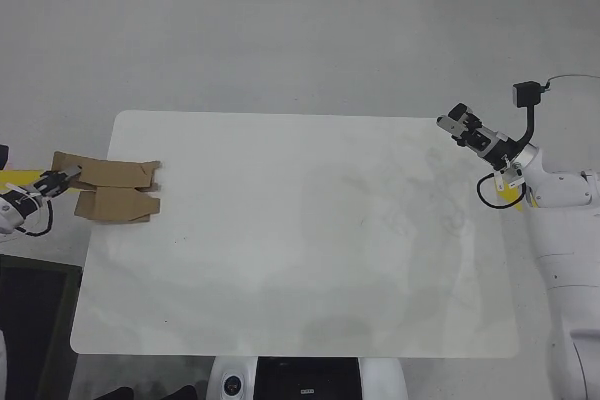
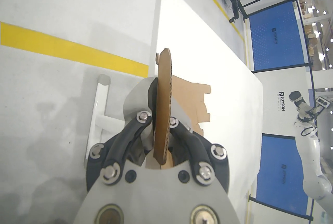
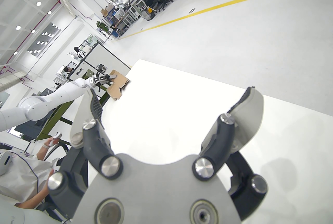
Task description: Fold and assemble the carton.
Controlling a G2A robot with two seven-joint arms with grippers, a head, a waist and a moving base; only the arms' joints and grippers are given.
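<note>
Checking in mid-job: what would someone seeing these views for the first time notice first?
The flat brown carton stands out, lying partly over the left edge of the white table near the far corner, not yet folded up. The left gripper has its jaws shut on one cardboard flap there. The right gripper hangs above the opposite far corner, jaws wide open with nothing in them.

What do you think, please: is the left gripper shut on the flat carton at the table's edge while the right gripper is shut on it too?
The part about the right gripper is wrong. The left gripper is indeed shut on the flat carton at the table's edge, but the right gripper is open and empty, far across the table from the carton. The right wrist view shows it.
</note>
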